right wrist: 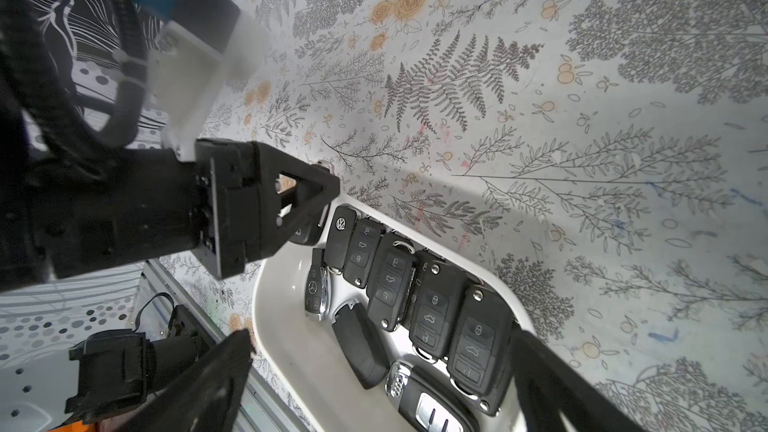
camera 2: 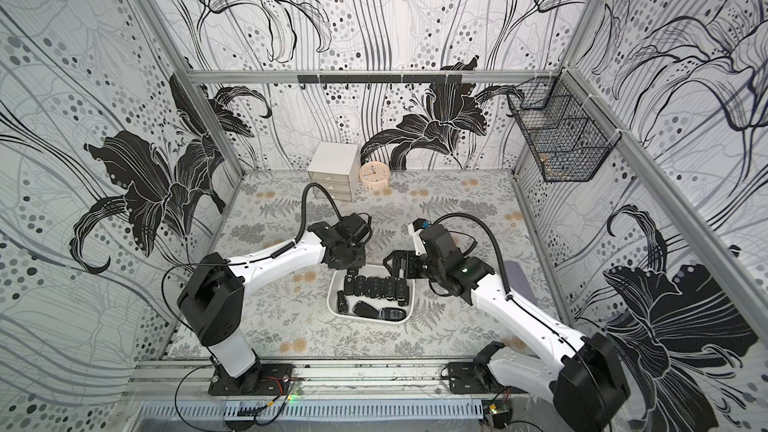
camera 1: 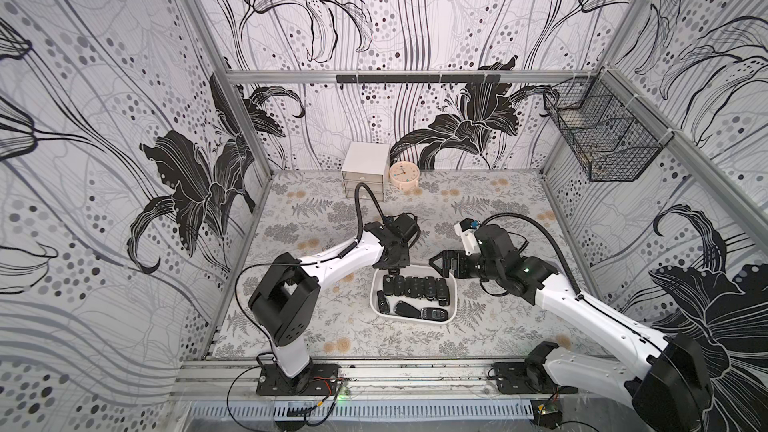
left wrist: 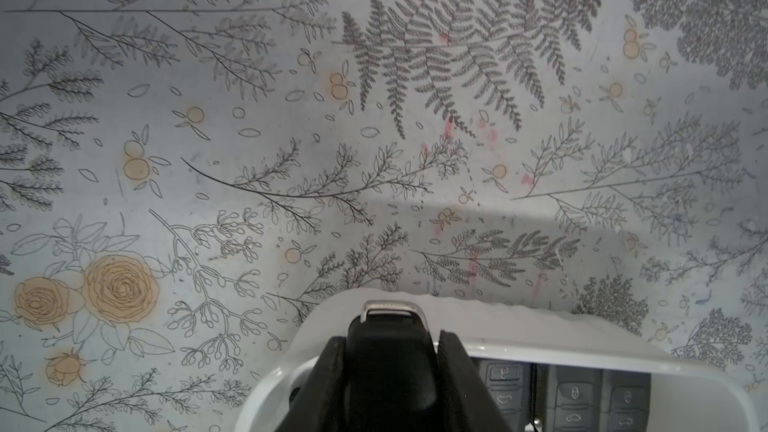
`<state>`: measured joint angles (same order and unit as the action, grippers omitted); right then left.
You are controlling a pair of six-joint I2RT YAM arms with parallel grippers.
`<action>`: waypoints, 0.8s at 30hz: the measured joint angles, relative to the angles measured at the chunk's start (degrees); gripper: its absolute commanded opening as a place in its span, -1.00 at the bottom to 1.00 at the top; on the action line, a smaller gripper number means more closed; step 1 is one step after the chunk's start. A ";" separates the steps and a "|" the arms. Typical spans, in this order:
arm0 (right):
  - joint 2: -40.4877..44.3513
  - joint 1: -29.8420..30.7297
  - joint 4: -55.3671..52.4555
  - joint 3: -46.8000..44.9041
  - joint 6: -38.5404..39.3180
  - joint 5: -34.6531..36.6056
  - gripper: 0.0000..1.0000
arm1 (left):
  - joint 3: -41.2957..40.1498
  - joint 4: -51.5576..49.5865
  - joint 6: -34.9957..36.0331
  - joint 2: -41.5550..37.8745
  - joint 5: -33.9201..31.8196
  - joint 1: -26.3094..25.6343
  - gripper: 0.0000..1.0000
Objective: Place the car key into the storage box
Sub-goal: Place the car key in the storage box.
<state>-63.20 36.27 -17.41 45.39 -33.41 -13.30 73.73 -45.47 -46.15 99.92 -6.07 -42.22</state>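
key (left wrist: 390, 367) clamped in left tool (left wrist: 390, 340), wrist close-up

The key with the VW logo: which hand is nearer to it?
Left. The left hand, shut on a car key, hangs just beside the VW key; the right hand, open, is near the key row's other end.

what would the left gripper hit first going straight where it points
Probably a corner of the shallow white plastic storage box, led by the black car key clamped in the left gripper; rim or floor unclear.
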 measured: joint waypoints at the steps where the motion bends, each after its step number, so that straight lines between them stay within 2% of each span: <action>1: 0.42 0.00 0.00 -0.13 0.02 -0.02 1.00 | 0.00 0.07 -0.22 0.09 -0.02 -0.72 -0.45; 11: 1.97 0.00 -0.87 -1.07 0.02 0.00 1.00 | 0.02 2.58 -1.90 2.86 0.04 -4.79 -0.46; 24: 0.92 0.00 -1.38 -1.07 0.04 0.00 1.00 | -0.55 2.93 -3.04 5.46 0.24 -5.20 -0.47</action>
<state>-62.28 36.27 -18.79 44.31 -33.36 -13.30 73.19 -42.54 -49.19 105.38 -5.82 -47.42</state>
